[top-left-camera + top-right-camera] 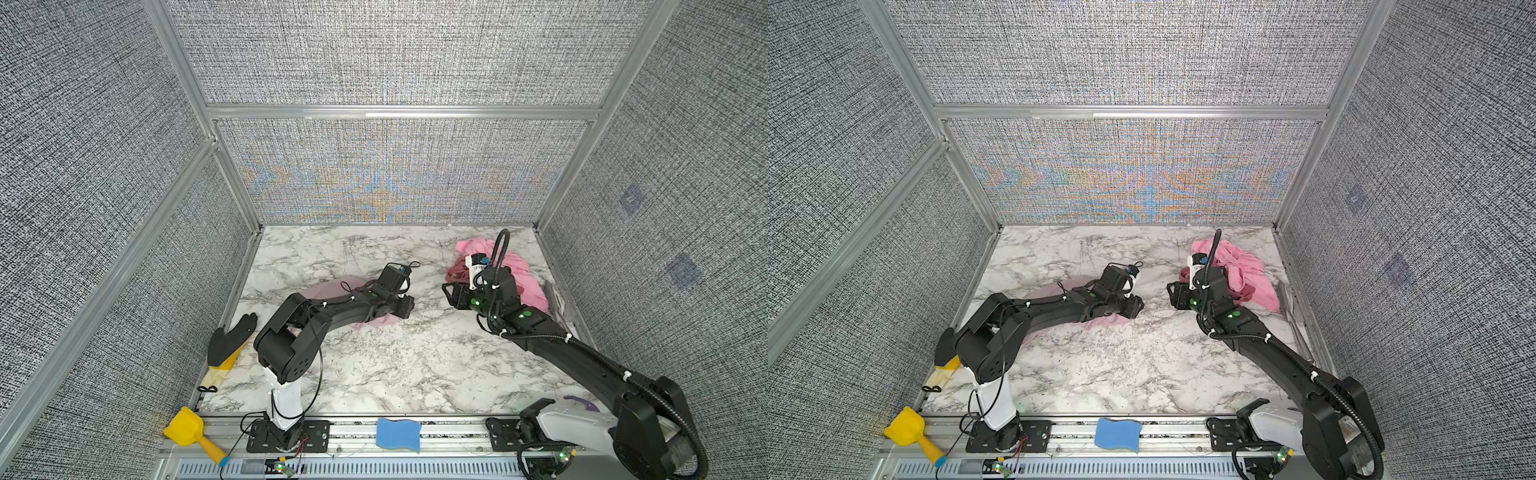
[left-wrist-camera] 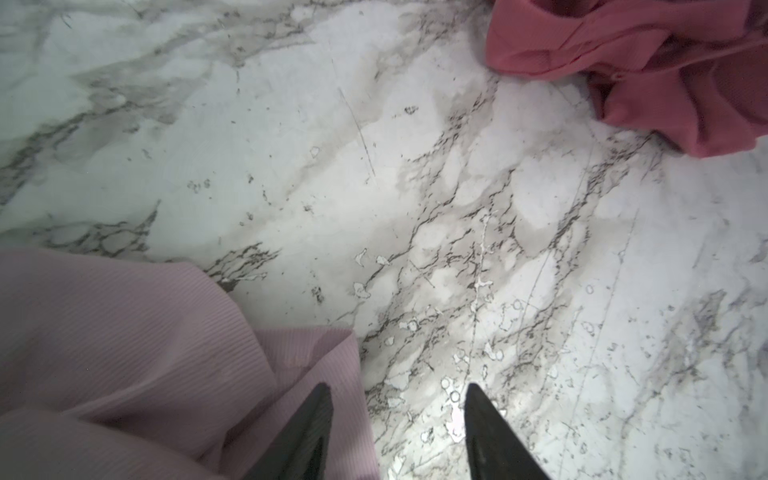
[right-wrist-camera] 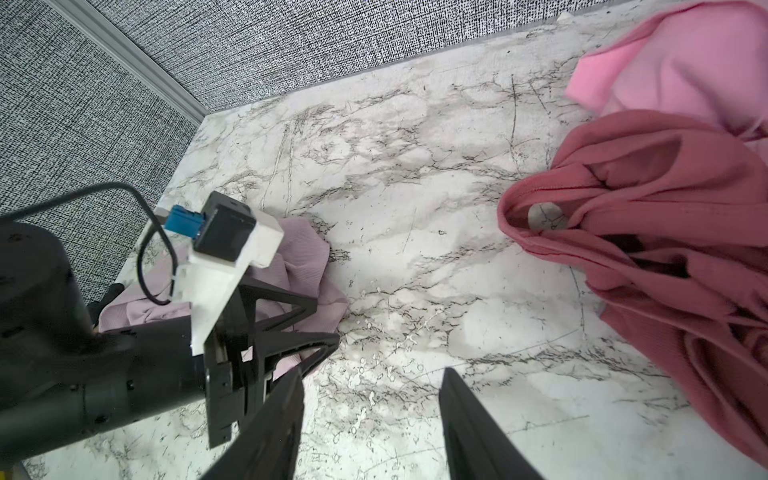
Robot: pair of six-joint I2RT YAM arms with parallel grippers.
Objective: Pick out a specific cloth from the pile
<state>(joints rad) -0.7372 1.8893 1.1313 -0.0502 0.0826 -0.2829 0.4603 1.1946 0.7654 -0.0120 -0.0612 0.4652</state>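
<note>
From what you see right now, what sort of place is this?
Probably a robot test cell: grey panel walls in aluminium framing enclose a marble-pattern tabletop; the left arm and right arm are mounted on a front rail.

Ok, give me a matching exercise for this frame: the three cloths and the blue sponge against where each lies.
Things:
1. pale mauve cloth
2. bright pink cloth
3. dark rose cloth
4. blue sponge

Places:
A. on the front rail, off the marble
B. the pile's edge facing the table's middle
C. under the left arm, apart from the pile
D. the pile's part nearest the back wall

Pairs: 1-C; 2-D; 3-B; 4-A
</note>
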